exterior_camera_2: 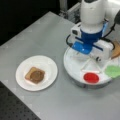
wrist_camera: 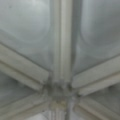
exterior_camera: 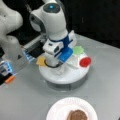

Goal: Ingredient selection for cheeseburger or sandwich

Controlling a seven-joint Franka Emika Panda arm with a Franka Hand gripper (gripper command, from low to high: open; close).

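Note:
The cheeseburger or sandwich [exterior_camera_2: 35, 75] stands as a tan bread square with a brown patty [exterior_camera: 77, 115] on top, on the white paper plate [exterior_camera_2: 47, 63]. Other ingredient pieces lie in the white divided tray [exterior_camera_2: 75, 71]: a red disc [exterior_camera_2: 91, 77], green lettuce [exterior_camera_2: 113, 70], a yellow cheese square [exterior_camera: 40, 60] and a tan bread piece [exterior_camera_2: 116, 49]. My gripper [exterior_camera: 53, 62] hangs low over the tray's middle, its fingertips hidden under the wrist in both front views. The wrist view shows only the tray's dividers [wrist_camera: 58, 92] up close, with no fingers and no food piece.
The grey table [exterior_camera_2: 37, 37] runs to a dark edge at a front view's left and bottom. My own arm's white base [exterior_camera: 11, 47] with an orange part [exterior_camera: 10, 79] stands beside the tray.

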